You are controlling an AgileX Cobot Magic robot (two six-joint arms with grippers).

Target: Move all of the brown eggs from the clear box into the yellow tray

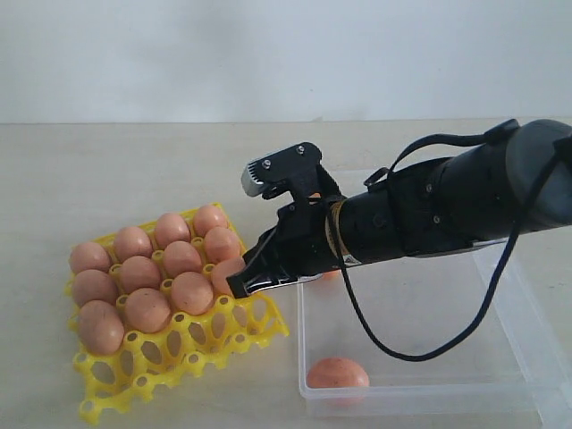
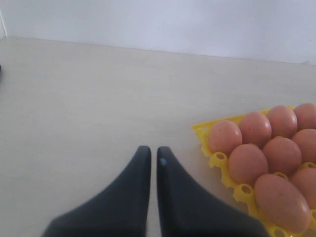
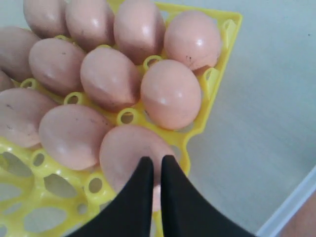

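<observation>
Right gripper (image 3: 156, 160), tips pressed together, sits over an egg (image 3: 129, 148) at the tray's (image 3: 232, 22) edge, partly covering it. Left gripper (image 2: 153, 150), also closed, is above bare table (image 2: 74, 98). A loose egg (image 1: 338, 373) lies in the box (image 1: 402, 393). The arm (image 1: 447, 201) hides much of the box.

The exterior camera stood off the table (image 1: 107, 179), raised, looking down and across toward the pale wall (image 1: 268, 54), taking in both the yellow tray (image 1: 183, 332) and the clear box (image 1: 420, 386). The left wrist camera looked low along the table from farther off. The right wrist camera hung close over the tray, facing down. All three shared the tray's brown eggs (image 1: 147, 308).
</observation>
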